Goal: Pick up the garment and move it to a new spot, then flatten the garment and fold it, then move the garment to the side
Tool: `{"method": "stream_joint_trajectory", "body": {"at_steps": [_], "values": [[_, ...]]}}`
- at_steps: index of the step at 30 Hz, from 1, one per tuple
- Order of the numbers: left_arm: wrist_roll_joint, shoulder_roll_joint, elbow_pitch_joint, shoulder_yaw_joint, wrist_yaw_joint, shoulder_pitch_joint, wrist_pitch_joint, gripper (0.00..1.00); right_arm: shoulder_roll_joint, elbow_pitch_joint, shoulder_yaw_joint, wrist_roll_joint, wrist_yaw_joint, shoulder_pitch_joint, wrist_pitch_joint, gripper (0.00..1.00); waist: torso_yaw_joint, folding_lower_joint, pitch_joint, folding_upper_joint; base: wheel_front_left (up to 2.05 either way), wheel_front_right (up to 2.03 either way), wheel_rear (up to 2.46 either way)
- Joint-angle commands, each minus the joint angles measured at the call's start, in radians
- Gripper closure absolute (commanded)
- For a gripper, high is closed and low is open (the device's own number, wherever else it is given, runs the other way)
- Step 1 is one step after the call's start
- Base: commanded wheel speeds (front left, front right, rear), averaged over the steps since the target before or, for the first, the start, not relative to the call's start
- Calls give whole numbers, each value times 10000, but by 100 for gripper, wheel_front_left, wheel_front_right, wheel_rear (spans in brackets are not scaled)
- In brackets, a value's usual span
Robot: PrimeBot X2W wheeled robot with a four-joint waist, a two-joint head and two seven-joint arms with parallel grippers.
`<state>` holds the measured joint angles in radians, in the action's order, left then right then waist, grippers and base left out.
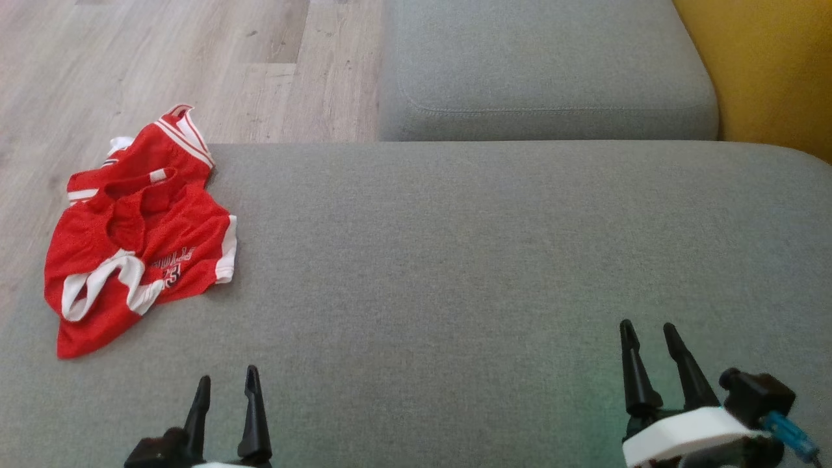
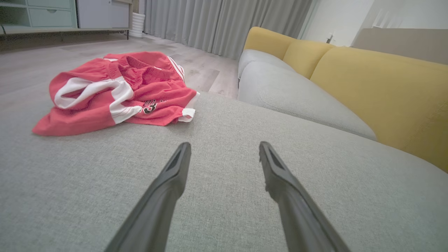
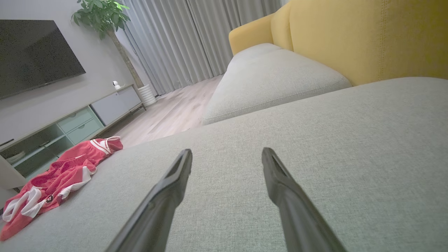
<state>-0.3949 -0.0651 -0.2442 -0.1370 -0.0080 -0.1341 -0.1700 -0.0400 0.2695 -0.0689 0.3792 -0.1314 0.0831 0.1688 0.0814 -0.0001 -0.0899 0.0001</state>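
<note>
A red garment [image 1: 136, 227] with white trim lies crumpled at the far left corner of the grey sofa cushion [image 1: 468, 260]. The same garment [image 2: 119, 89] shows ahead and to the left in the left wrist view, and at the lower left as a low red garment [image 3: 56, 178] in the right wrist view. My left gripper [image 1: 227, 383] is open near the front edge, well short of the cloth. My right gripper [image 1: 650, 335] is open far to the right. Nothing is between either pair of fingers.
A second grey seat cushion [image 1: 546, 71] adjoins at the back, with a yellow backrest [image 1: 767, 65] on the right. Wooden floor [image 1: 162, 58] lies beyond the left corner. A TV cabinet [image 3: 70, 122], a potted plant [image 3: 101, 17] and curtains [image 2: 224, 24] stand farther off.
</note>
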Motion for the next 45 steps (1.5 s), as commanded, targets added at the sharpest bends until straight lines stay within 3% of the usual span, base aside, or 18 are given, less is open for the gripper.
{"method": "stream_joint_trajectory", "body": {"at_steps": [1, 25, 45], "values": [[377, -118, 322, 130, 84, 235, -210, 0, -85, -315, -284, -388, 6, -188, 227, 0, 17, 1, -16, -1, 0, 0, 0], [2345, -163, -344, 91, 394, 271, -918, 0, -102, -169, -578, -3262, 7, -101, 929, 0, 224, 1, -245, -1, 0, 0, 0], [2089, -226, -336, 83, 543, 248, -886, 0, -102, -11, -455, -3127, 7, -101, 929, 0, 331, 1, -331, -1, 0, 0, 0]]}}
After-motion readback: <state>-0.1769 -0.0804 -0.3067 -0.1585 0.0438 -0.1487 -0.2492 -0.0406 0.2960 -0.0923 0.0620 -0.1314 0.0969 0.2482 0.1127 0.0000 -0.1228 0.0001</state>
